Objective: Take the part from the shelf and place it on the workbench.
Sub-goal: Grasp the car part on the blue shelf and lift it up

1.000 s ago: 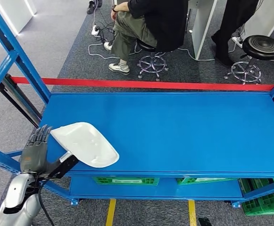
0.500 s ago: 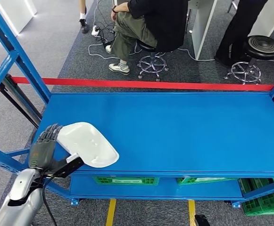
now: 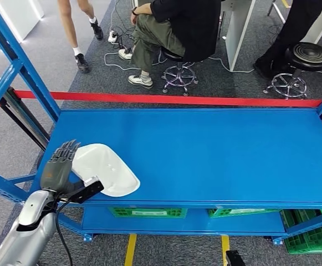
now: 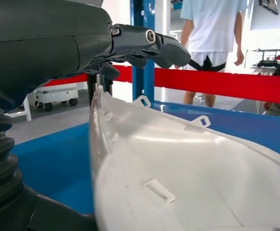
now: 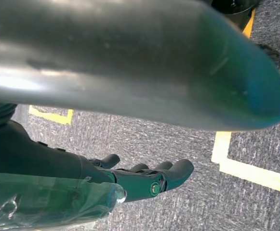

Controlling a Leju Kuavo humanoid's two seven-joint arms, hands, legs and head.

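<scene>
The white curved part [image 3: 107, 169] lies on the blue shelf [image 3: 218, 149] near its front left corner. My left hand [image 3: 59, 169] is at the part's left edge, fingers stretched along the rim and the thumb reaching under its near side. In the left wrist view the dark fingers [image 4: 156, 45] hover just over the part's [image 4: 189, 178] rim without closing on it. My right hand [image 5: 145, 178] hangs over the grey carpet, its fingers loosely extended and holding nothing.
Blue shelf uprights [image 3: 21, 61] stand at the left. Green crates [image 3: 146, 212] sit on the lower level. Behind the shelf runs a red band [image 3: 184, 100]; beyond it a seated person [image 3: 180, 27], a walking person [image 3: 73, 27] and a black stool [image 3: 307, 55].
My left hand has moved right, from beside the part to over its left rim. The part has stayed put. A person has walked into view at the top left.
</scene>
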